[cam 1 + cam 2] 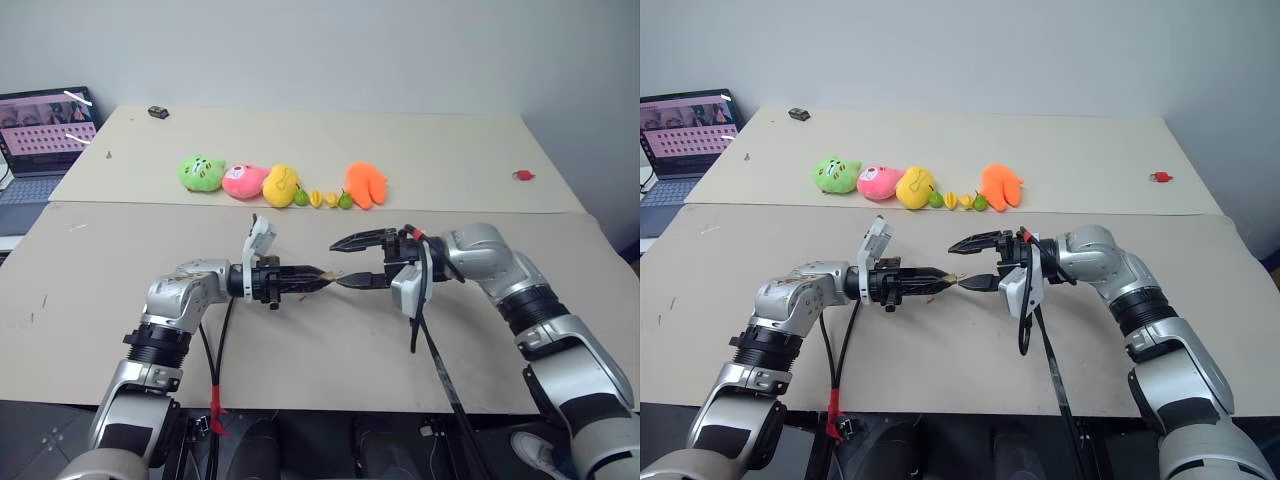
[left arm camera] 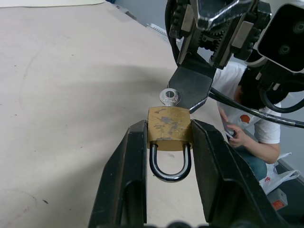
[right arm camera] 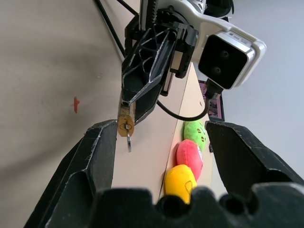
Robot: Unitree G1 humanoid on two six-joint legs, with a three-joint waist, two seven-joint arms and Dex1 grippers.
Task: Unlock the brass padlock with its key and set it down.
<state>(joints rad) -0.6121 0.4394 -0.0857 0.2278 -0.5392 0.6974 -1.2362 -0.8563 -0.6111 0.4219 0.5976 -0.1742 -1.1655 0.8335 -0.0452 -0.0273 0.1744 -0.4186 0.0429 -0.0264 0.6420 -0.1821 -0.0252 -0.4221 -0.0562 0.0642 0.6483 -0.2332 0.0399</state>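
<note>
The left hand point(image 2: 168, 156) is holding the brass padlock point(image 2: 168, 129) between its two black fingers point(image 2: 128, 171), in the air above the beige surface point(image 1: 120, 250). The fingers are pressing on the two narrow sides of the brass body, and the silver shackle point(image 2: 170, 164) is pointing back toward the wrist, sitting closed in the body as far as can be seen. The key point(image 2: 169, 97) is standing in the far end of the padlock, with its round bow sticking out toward the other arm.

The right hand point(image 1: 978, 265) is facing the left one with its jaws apart and nothing between them. In the left wrist view one of its fingers is lying just behind the key bow, very near or maybe touching; this cannot be decided.

The padlock is probably light but hard and smooth, so it can slip or twist if the grip on the flat sides is weak. The key is thin and stiff, and the best place to take it is the flat bow, pinched across its two faces. A row of plush toys point(image 1: 280, 184) is lying well apart, farther back.
</note>
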